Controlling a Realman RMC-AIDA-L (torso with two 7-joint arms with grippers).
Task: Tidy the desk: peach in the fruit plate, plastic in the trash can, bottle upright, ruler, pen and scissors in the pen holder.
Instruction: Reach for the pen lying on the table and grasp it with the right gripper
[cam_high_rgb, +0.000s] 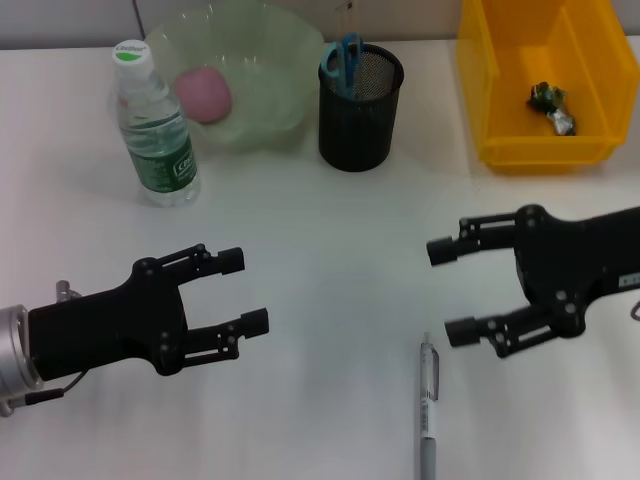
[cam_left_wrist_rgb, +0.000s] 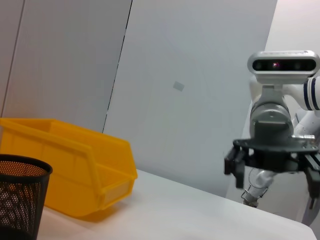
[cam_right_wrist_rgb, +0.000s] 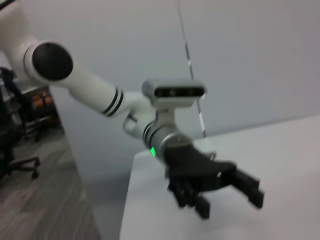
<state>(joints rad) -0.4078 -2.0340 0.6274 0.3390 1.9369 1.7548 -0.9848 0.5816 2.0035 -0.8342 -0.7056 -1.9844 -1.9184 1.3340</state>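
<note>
A grey-and-clear pen (cam_high_rgb: 428, 410) lies on the white table near its front edge, just below and left of my right gripper (cam_high_rgb: 448, 291), which is open and empty. My left gripper (cam_high_rgb: 245, 291) hovers open over the table's left side, also empty. The pink peach (cam_high_rgb: 203, 95) rests in the green fruit plate (cam_high_rgb: 262, 40). A clear bottle (cam_high_rgb: 155, 125) with a green label stands upright beside it. Blue-handled scissors (cam_high_rgb: 342, 60) stick out of the black mesh pen holder (cam_high_rgb: 360, 120). A crumpled plastic wrapper (cam_high_rgb: 552, 105) lies in the yellow trash can (cam_high_rgb: 540, 152). I cannot make out the ruler for certain.
The left wrist view shows the yellow bin (cam_left_wrist_rgb: 75, 170), the pen holder's rim (cam_left_wrist_rgb: 22, 165) and my right gripper (cam_left_wrist_rgb: 272, 172) beyond. The right wrist view shows my left gripper (cam_right_wrist_rgb: 230, 202) above the table's edge, with floor and a chair behind.
</note>
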